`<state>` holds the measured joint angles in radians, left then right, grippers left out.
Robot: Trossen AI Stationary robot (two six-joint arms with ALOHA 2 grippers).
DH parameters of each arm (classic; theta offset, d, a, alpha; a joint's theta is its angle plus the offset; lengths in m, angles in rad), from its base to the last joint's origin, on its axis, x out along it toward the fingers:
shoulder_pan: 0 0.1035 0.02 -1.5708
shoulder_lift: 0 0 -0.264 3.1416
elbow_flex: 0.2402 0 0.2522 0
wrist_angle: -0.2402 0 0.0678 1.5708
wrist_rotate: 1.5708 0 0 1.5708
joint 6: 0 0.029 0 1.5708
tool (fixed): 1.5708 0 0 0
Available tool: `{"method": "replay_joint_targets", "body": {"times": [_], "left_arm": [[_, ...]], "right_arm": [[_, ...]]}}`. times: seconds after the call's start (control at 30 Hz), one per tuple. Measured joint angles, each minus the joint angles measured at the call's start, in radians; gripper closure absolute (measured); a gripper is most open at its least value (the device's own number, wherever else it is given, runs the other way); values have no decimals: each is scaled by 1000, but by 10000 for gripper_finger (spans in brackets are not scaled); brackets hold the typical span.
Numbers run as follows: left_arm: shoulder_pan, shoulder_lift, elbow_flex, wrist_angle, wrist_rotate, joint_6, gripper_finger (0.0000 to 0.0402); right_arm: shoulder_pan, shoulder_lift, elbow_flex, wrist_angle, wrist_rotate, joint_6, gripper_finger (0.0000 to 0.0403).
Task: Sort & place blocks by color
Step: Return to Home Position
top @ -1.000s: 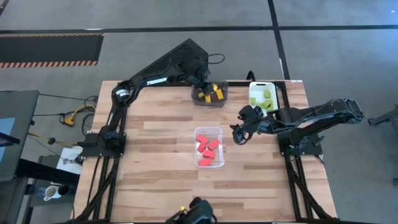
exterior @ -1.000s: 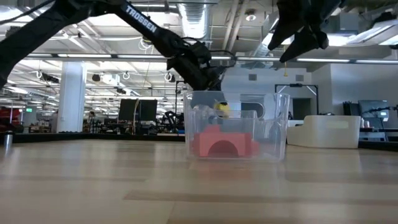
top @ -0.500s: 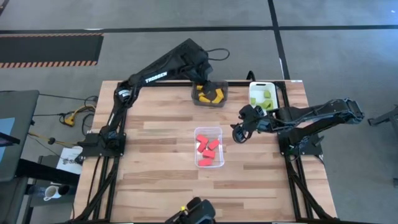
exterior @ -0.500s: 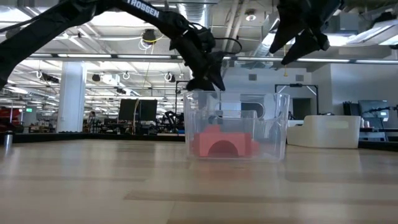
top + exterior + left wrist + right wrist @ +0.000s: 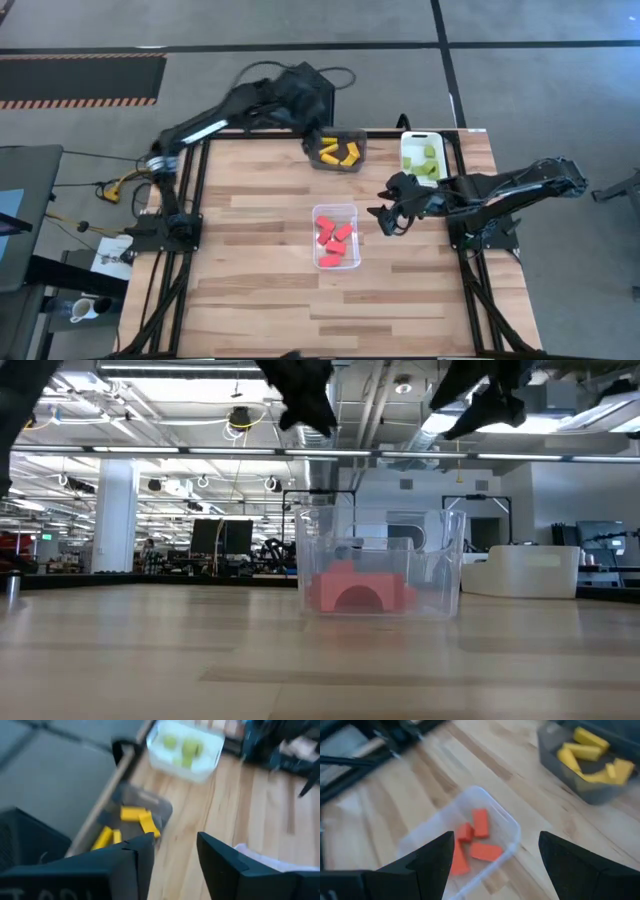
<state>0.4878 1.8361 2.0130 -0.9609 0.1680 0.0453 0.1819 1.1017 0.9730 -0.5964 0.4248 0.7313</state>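
Note:
Several yellow blocks [image 5: 338, 152] lie in a dark bin [image 5: 358, 140] at the table's far edge. Green blocks [image 5: 428, 157] lie in a white bin [image 5: 408, 140] to its right, and red blocks [image 5: 335, 238] in a clear bin [image 5: 348, 212] at mid-table. My left gripper [image 5: 175, 854] hangs high beside the dark bin's far left corner, open and holding nothing. My right gripper [image 5: 495, 865] hovers open above the table just right of the clear bin, also with nothing between its fingers. The low view shows both grippers [image 5: 305, 400] [image 5: 480, 405] well above the bins.
The three bins stand apart on the wooden tabletop [image 5: 250, 280]. Bare wood spreads over the left half and the near part. The arms' bases stand at the left [image 5: 165, 230] and right [image 5: 485, 235] edges. Beyond the far edge is grey floor.
My left gripper has risen out of the dark bin and drawn back toward the table's far left corner, its wrist rolling as it went. The yellow blocks stay in the bin.

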Motion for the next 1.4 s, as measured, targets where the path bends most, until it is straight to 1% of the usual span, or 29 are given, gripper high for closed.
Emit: {"method": "replay_joint_targets", "body": {"times": [0.07, 0.17, 0.33, 0.4, 0.5, 0.6, 0.7, 0.77, 0.87, 0.97, 1.07, 1.13, 1.27, 1.3, 1.33, 1.4], "left_arm": [[-8, -98, -76, 68, -22, -2, 283], [-10, -255, -216, 165, -24, 3, 296], [-6, -505, -513, 382, -15, -6, 310], [4, -598, -634, 482, 9, -32, 314], [25, -725, -797, 626, 53, -96, 318], [51, -836, -947, 730, 115, -139, 323], [76, -940, -1064, 822, 167, -202, 329], [92, -1010, -1122, 837, 174, -240, 334], [105, -1122, -1194, 842, 172, -273, 342], [108, -1242, -1254, 851, 147, -297, 350], [108, -1344, -1313, 871, 117, -329, 359], [108, -1405, -1358, 896, 109, -355, 364], [108, -1505, -1446, 928, 107, -413, 376], [108, -1525, -1466, 928, 107, -430, 379], [108, -1543, -1485, 928, 107, -445, 382], [108, -1578, -1522, 925, 107, -463, 388]], "right_arm": [[15, -22, 0, 23, 0, -29, 92], [35, -57, 0, 92, -4, -108, 92], [44, -135, 0, 205, -22, -282, 92], [30, -165, 0, 255, -54, -351, 92], [-8, -206, 0, 310, -135, -434, 98], [-54, -237, 0, 347, -204, -498, 109], [-95, -267, 0, 358, -247, -532, 126], [-116, -291, -13, 373, -266, -550, 139], [-132, -347, -97, 452, -287, -553, 164], [-147, -428, -225, 582, -297, -518, 200], [-159, -503, -351, 730, -295, -466, 246], [-168, -542, -430, 795, -295, -427, 283], [-195, -588, -540, 815, -295, -340, 371], [-201, -593, -563, 816, -295, -322, 386], [-203, -596, -586, 818, -293, -305, 392], [-203, -601, -622, 818, -294, -278, 388]]}}
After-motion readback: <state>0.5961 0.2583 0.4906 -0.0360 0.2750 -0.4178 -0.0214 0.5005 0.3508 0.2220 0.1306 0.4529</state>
